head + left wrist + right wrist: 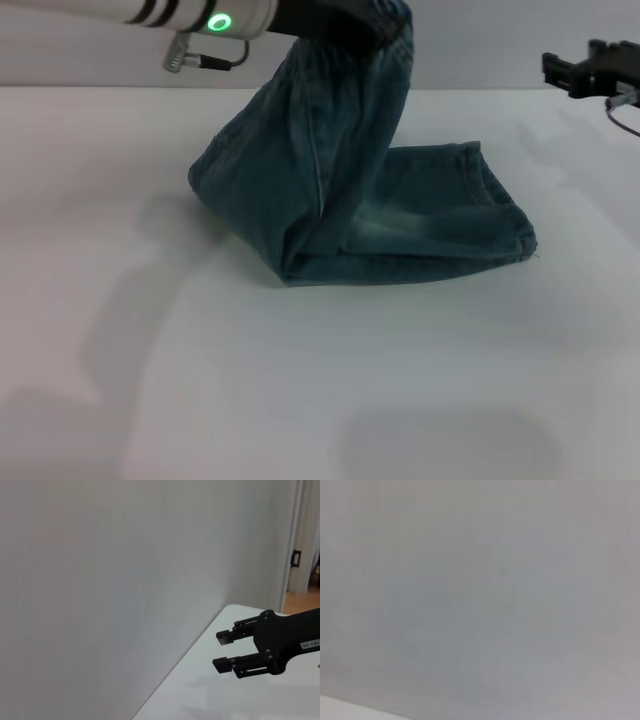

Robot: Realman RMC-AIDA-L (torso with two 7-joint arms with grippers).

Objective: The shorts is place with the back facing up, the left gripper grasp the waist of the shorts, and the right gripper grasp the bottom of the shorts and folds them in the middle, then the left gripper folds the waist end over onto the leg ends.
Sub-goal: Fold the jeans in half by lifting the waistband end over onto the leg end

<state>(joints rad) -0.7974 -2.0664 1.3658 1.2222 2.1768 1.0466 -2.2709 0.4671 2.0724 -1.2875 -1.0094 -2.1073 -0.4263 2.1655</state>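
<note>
The blue denim shorts (340, 190) are folded lengthwise. Their leg ends (490, 215) lie flat on the white table (320, 380), pointing right. The waist end (385, 55) is lifted high above the table and hangs from my left gripper (375, 30) at the top of the head view. That gripper is shut on the waist, with its fingers buried in the cloth. My right gripper (562, 70) hovers at the far right, away from the shorts. In the left wrist view, the right gripper (220, 651) stands open with nothing in it.
A plain grey wall (100, 580) runs behind the table. The left arm's shadow (130, 300) falls on the table to the left of the shorts. The right wrist view shows only blank wall.
</note>
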